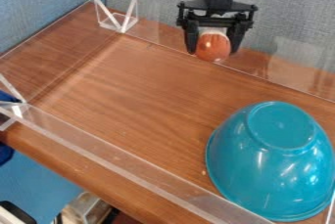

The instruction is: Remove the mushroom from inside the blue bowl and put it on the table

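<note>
The mushroom (213, 45), small, rounded and orange-brown, hangs between the black fingers of my gripper (215, 42) near the back wall of the table (131, 91). The gripper points straight down and its fingers flank the mushroom closely, as in the earlier frames. The mushroom is very low over the wood; I cannot tell whether it touches. The blue bowl (271, 159), large and teal, stands upside down at the front right corner, well apart from the gripper.
Low clear acrylic walls (118, 159) run along the table's edges, one just behind the gripper. A clear triangular bracket (118, 18) stands at the back left corner. Bare wood lies to the left of the bowl.
</note>
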Motion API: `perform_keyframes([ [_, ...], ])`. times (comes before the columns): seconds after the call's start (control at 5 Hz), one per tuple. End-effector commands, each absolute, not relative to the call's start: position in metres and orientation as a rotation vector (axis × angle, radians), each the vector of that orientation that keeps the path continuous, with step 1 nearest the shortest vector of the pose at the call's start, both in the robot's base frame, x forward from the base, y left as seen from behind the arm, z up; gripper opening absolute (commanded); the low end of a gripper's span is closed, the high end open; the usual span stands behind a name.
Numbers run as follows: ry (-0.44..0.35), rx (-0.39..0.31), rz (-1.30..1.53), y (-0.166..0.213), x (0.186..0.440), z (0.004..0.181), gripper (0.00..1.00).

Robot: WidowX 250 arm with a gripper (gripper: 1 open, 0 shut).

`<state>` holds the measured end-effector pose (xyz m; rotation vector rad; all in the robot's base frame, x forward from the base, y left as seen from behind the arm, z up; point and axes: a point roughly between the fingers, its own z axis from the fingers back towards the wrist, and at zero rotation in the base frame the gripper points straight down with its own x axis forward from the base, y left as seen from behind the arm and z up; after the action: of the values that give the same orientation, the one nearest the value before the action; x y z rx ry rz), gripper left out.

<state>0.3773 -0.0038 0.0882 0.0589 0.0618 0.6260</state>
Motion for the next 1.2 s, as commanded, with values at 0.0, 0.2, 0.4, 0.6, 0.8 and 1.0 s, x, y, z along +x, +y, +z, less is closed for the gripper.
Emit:
perform_keyframes([
  [0.0, -0.007, 0.047, 0.668, 0.003, 0.394, 0.106, 1.00],
  [0.2, -0.006, 0.055, 0.707, 0.009, 0.402, 0.101, 1.00],
  [0.4, -0.006, 0.064, 0.695, 0.010, 0.402, 0.095, 1.00],
  [0.6, -0.006, 0.071, 0.681, 0.010, 0.400, 0.089, 1.00],
  [0.8, -0.007, 0.079, 0.630, 0.014, 0.402, 0.077, 1.00],
  [1.0, -0.009, 0.083, 0.580, 0.019, 0.404, 0.066, 1.00],
])
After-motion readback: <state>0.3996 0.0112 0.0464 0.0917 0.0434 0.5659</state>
